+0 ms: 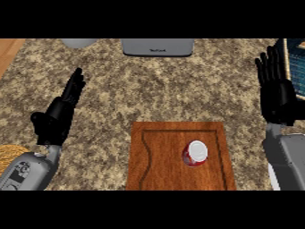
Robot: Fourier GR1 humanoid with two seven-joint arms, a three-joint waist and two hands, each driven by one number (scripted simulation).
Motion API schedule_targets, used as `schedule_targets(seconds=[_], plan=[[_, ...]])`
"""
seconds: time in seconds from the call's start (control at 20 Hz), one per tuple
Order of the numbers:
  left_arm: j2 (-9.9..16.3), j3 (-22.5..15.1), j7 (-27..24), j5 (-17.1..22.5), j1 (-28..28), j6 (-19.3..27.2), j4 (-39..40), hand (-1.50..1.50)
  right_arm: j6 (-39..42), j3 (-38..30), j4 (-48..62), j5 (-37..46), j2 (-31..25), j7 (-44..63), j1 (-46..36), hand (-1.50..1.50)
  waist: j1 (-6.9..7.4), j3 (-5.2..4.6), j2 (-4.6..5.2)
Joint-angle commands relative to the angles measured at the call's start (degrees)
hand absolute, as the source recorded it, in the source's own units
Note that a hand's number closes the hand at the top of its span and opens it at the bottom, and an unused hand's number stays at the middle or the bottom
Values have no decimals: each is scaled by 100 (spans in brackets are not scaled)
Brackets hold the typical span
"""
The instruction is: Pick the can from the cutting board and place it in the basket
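A red can (pixel 195 154) with a white top is standing upright on the wooden cutting board (pixel 161 152), toward the board's right half, on the speckled stone table (pixel 148 94). The right hand (pixel 275 91) is hanging above and to the right of the can, well apart from it, fingers straight and holding nothing. Just beside that hand, at the view's right edge, a basket (pixel 304 67) is sitting. The left hand (pixel 59 114) is resting left of the board, fingers straight and empty.

Left robot hand (pixel 57 117) and right robot hand (pixel 275 91), fingers straight, upright.
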Motion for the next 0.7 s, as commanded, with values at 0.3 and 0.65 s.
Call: schedule_targets(seconds=[0.3,0.65], plan=[[604,176,-361,179,246,-1169,-285,0,435,1552,-1628,1592,-818,299,579,150,-91,-51,37],[558,275,-556,263,394,-1391,-202,0,-2458,3345,-1326,3989,1391,1213,1150,-150,-142,-39,41]])
